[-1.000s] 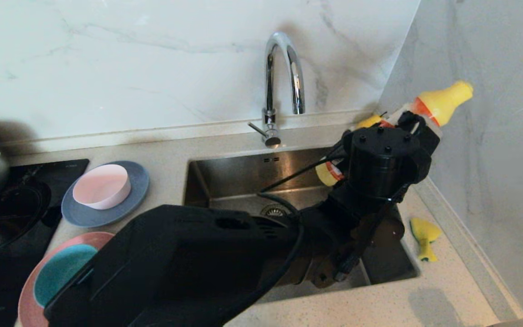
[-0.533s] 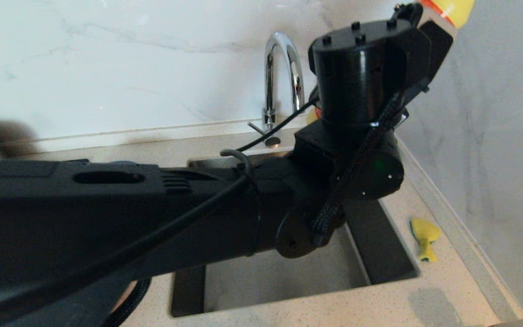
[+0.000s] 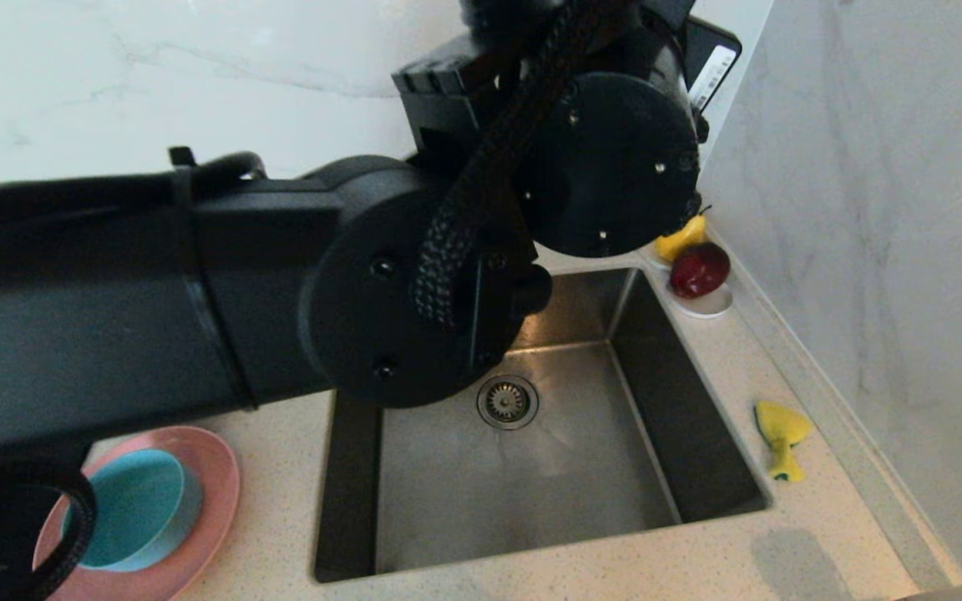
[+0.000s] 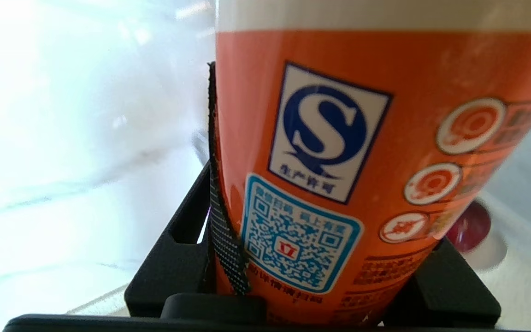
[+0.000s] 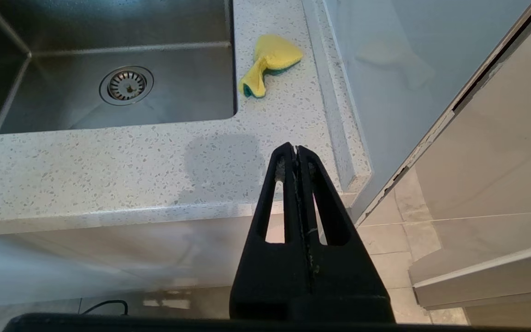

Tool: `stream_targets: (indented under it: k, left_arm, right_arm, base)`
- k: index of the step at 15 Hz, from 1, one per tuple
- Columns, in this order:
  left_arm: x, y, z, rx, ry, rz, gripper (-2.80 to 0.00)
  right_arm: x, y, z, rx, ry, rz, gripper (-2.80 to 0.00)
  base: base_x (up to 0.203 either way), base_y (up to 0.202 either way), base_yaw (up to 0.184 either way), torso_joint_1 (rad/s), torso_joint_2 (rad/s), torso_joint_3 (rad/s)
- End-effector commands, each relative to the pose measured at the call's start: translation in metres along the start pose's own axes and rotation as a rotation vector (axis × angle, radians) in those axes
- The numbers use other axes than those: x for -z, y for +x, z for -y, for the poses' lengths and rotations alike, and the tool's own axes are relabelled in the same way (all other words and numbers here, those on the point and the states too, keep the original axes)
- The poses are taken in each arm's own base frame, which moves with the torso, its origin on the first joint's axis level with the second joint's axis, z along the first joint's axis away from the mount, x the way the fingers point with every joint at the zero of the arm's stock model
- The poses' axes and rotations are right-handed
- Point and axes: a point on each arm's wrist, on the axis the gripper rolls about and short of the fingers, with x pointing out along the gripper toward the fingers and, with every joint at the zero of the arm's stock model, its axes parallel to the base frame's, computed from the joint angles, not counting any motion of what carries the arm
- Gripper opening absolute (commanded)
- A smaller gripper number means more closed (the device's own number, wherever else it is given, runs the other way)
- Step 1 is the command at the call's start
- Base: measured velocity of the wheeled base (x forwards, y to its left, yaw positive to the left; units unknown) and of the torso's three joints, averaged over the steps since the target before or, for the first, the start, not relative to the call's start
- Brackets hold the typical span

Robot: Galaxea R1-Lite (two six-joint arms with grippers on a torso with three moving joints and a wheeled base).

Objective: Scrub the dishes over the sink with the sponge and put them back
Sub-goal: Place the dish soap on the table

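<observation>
Speckled stone counter (image 3: pixel 581 576) runs along the near edge, and the right gripper (image 5: pixel 297 150) hangs just off that front edge by the corner, jaws pressed together with nothing in them. On the near left of the counter sits the pink plate (image 3: pixel 214 476) with the teal bowl (image 3: pixel 126 505) resting on it, both partly hidden behind the left arm (image 3: pixel 155 300). The other two dishes can't be seen from here, the arm covers that whole side.

Next back is the steel sink (image 3: pixel 523 492), square, with the round strainer drain (image 3: pixel 507 401) in the middle and nothing in the basin. Right of the sink, on the narrow strip of counter by the side wall, lies the sponge (image 3: pixel 780 436), yellow with a green edge, twisted out of shape and not touched by either gripper.

Further back at the sink's far right corner there's a small white dish (image 3: pixel 705 305) holding a dark red fruit (image 3: pixel 699 269) and a yellow one (image 3: pixel 680 239) behind it.

Highest and furthest is the left gripper (image 4: pixel 311 295), raised above the back of the sink near the marble wall (image 3: pixel 155 83), jaws clamped on an orange bottle (image 4: pixel 367 152) that fills the left wrist view, label and QR code facing the camera.
</observation>
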Motion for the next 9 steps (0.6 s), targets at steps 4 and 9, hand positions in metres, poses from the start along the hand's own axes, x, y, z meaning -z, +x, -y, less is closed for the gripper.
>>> stream_targets:
  k: [4, 9]
  left_arm:
    - [-0.019, 0.003, -0.048, -0.097, -0.036, 0.031, -2.80]
    - [-0.039, -0.006, -0.127, -0.192, -0.139, 0.005, -2.80]
  right_arm:
    - [0.000, 0.000, 0.000, 0.000, 0.000, 0.000, -2.80]
    - [0.000, 0.000, 0.000, 0.000, 0.000, 0.000, -2.80]
  base:
    - [0.000, 0.000, 0.000, 0.000, 0.00, 0.000]
    - [0.000, 0.000, 0.000, 0.000, 0.00, 0.000]
